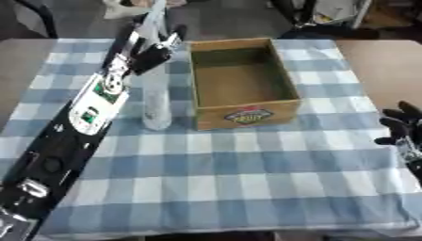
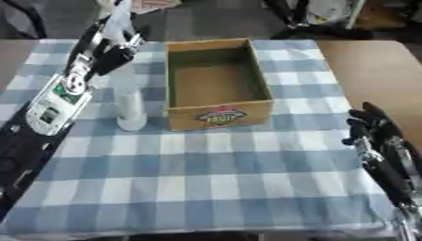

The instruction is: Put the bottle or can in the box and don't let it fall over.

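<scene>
Your tall clear plastic bottle point(image 1: 155, 101) stands upright on the blue-and-white checked tablecloth point(image 1: 247, 160), just beside the left wall of the open brown cardboard box point(image 1: 245, 80), near its front corner; its long axis runs straight up, and its neck rises to where your left hand point(image 1: 155, 52) sits; that black hand appears curled round a separate translucent plastic thing above the bottle, though how fully the fingers close on it is hard to make out; the box lies directly to the right of the bottle, so the move ahead looks like a lift clear of the wall, a short carry rightward and a straight lowering onto the box floor; because the bottle is a tall, narrow thing, the base may swing, so keep it vertical as you go; your left hand is by far the nearer one; your right hand point(image 2: 375, 129) rests idle at the right edge of the table, fingers relaxed and holding nothing, well apart from both bottle and box.
</scene>
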Robot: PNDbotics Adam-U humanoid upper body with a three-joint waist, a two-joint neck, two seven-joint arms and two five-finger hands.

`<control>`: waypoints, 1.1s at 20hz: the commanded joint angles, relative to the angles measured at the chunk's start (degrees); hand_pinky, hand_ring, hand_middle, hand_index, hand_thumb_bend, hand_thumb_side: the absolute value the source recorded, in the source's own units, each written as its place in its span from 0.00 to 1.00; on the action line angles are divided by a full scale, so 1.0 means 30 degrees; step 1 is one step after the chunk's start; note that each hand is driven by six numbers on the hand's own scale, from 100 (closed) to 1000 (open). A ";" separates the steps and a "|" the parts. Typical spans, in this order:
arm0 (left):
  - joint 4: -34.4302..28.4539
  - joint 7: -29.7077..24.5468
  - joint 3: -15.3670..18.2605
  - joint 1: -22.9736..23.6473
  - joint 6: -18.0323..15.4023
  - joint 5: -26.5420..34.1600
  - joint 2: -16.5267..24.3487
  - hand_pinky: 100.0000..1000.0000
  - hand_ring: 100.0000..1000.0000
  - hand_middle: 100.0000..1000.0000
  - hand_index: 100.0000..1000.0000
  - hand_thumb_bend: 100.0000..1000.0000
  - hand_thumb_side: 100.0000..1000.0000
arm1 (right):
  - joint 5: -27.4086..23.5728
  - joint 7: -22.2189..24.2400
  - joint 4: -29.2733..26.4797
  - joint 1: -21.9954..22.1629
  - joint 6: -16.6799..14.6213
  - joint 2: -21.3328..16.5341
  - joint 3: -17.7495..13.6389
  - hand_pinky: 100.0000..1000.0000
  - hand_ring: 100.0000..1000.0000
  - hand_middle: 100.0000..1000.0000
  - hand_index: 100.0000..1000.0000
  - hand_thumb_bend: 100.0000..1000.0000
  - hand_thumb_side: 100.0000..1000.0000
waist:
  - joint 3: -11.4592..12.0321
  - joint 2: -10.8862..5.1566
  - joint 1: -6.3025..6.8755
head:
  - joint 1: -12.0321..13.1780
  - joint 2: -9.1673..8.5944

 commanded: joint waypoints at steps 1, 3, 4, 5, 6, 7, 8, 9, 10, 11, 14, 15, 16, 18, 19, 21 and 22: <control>-0.0179 0.0127 0.0053 -0.0469 -0.0058 0.0213 0.0409 0.73 0.54 0.50 0.78 0.18 0.65 | -0.0113 0.0050 -0.0168 -0.0147 -0.0036 -0.0134 -0.0079 0.65 0.87 0.84 1.00 0.07 0.61 | -0.0039 -0.0292 -0.0013 | 0.0060 0.0111; -0.0174 0.0195 0.0055 -0.0477 -0.0057 0.0318 0.0393 0.72 0.52 0.47 0.76 0.13 0.64 | -0.0117 0.0052 -0.0167 -0.0149 -0.0037 -0.0133 -0.0080 0.65 0.87 0.84 1.00 0.07 0.61 | -0.0046 -0.0295 -0.0011 | 0.0070 0.0111; -0.0162 0.0253 0.0057 -0.0482 -0.0045 0.0378 0.0381 0.70 0.47 0.41 0.71 0.07 0.62 | -0.0118 0.0057 -0.0165 -0.0150 -0.0037 -0.0132 -0.0076 0.65 0.87 0.84 1.00 0.07 0.61 | -0.0050 -0.0297 -0.0012 | 0.0070 0.0111; -0.0149 0.0314 0.0053 -0.0489 -0.0033 0.0439 0.0373 0.69 0.45 0.38 0.69 0.05 0.61 | -0.0118 0.0063 -0.0163 -0.0152 -0.0038 -0.0131 -0.0073 0.65 0.87 0.84 1.00 0.07 0.61 | -0.0053 -0.0298 -0.0011 | 0.0072 0.0111; -0.0137 0.0367 0.0047 -0.0498 -0.0026 0.0506 0.0362 0.68 0.42 0.34 0.67 0.01 0.61 | -0.0119 0.0068 -0.0162 -0.0154 -0.0038 -0.0131 -0.0072 0.65 0.87 0.84 1.00 0.07 0.61 | -0.0057 -0.0299 -0.0012 | 0.0079 0.0111; -0.0126 0.0417 0.0042 -0.0506 -0.0023 0.0580 0.0355 0.67 0.38 0.29 0.63 0.00 0.59 | -0.0120 0.0070 -0.0160 -0.0156 -0.0038 -0.0132 -0.0073 0.65 0.87 0.84 1.00 0.07 0.61 | -0.0060 -0.0301 -0.0013 | 0.0083 0.0111; -0.0115 0.0471 0.0042 -0.0516 -0.0016 0.0660 0.0347 0.66 0.35 0.25 0.61 0.00 0.58 | -0.0121 0.0070 -0.0159 -0.0158 -0.0039 -0.0134 -0.0074 0.65 0.87 0.84 1.00 0.07 0.61 | -0.0061 -0.0303 -0.0015 | 0.0082 0.0111; -0.0108 0.0529 0.0039 -0.0526 -0.0009 0.0734 0.0345 0.64 0.32 0.21 0.57 0.00 0.57 | -0.0123 0.0071 -0.0159 -0.0159 -0.0041 -0.0138 -0.0074 0.65 0.87 0.84 1.00 0.07 0.61 | -0.0061 -0.0304 -0.0016 | 0.0085 0.0111; -0.0103 0.0606 0.0049 -0.0536 0.0006 0.0826 0.0333 0.63 0.29 0.18 0.55 0.00 0.57 | -0.0125 0.0073 -0.0157 -0.0162 -0.0042 -0.0139 -0.0072 0.65 0.87 0.84 1.00 0.07 0.61 | -0.0060 -0.0304 -0.0018 | 0.0089 0.0111; -0.0097 0.0693 0.0054 -0.0546 0.0025 0.0927 0.0326 0.63 0.27 0.16 0.53 0.00 0.56 | -0.0127 0.0076 -0.0156 -0.0165 -0.0043 -0.0139 -0.0070 0.65 0.87 0.84 1.00 0.07 0.61 | -0.0058 -0.0304 -0.0019 | 0.0094 0.0111; -0.0066 0.1014 0.0076 -0.0564 0.0130 0.1452 0.0302 0.58 0.16 0.03 0.44 0.00 0.45 | -0.0128 0.0094 -0.0153 -0.0175 -0.0049 -0.0140 -0.0059 0.65 0.87 0.84 1.00 0.07 0.61 | -0.0052 -0.0307 -0.0033 | 0.0094 0.0111; -0.0079 0.1057 0.0056 -0.0568 0.0137 0.1630 0.0314 0.58 0.14 0.02 0.43 0.00 0.44 | -0.0130 0.0096 -0.0153 -0.0176 -0.0052 -0.0144 -0.0059 0.65 0.87 0.84 1.00 0.07 0.61 | -0.0052 -0.0307 -0.0037 | 0.0089 0.0111; -0.0104 0.1058 0.0036 -0.0573 0.0130 0.1769 0.0332 0.57 0.11 0.00 0.42 0.00 0.41 | -0.0129 0.0096 -0.0149 -0.0172 -0.0052 -0.0148 -0.0060 0.65 0.87 0.84 1.00 0.07 0.61 | -0.0051 -0.0310 -0.0041 | 0.0091 0.0111; -0.0191 0.1000 0.0029 -0.0592 0.0111 0.1967 0.0373 0.55 0.07 0.00 0.40 0.00 0.32 | -0.0129 0.0099 -0.0143 -0.0170 -0.0053 -0.0156 -0.0059 0.65 0.87 0.84 1.00 0.06 0.61 | -0.0042 -0.0317 -0.0045 | 0.0092 0.0111; -0.0252 0.0975 0.0043 -0.0610 0.0121 0.2045 0.0394 0.55 0.05 0.00 0.40 0.00 0.29 | -0.0131 0.0099 -0.0139 -0.0172 -0.0052 -0.0158 -0.0058 0.65 0.87 0.84 1.00 0.06 0.61 | -0.0037 -0.0322 -0.0047 | 0.0087 0.0111; -0.0399 0.0971 0.0078 -0.0670 0.0172 0.2187 0.0443 0.54 0.04 0.00 0.39 0.00 0.27 | -0.0135 0.0106 -0.0137 -0.0175 -0.0056 -0.0167 -0.0052 0.65 0.87 0.84 1.00 0.06 0.61 | -0.0023 -0.0335 -0.0048 | 0.0075 0.0111; -0.0493 0.0994 0.0095 -0.0714 0.0204 0.2259 0.0476 0.54 0.04 0.00 0.39 0.00 0.27 | -0.0135 0.0108 -0.0133 -0.0173 -0.0056 -0.0171 -0.0054 0.65 0.87 0.84 1.00 0.06 0.61 | -0.0019 -0.0345 -0.0048 | 0.0068 0.0111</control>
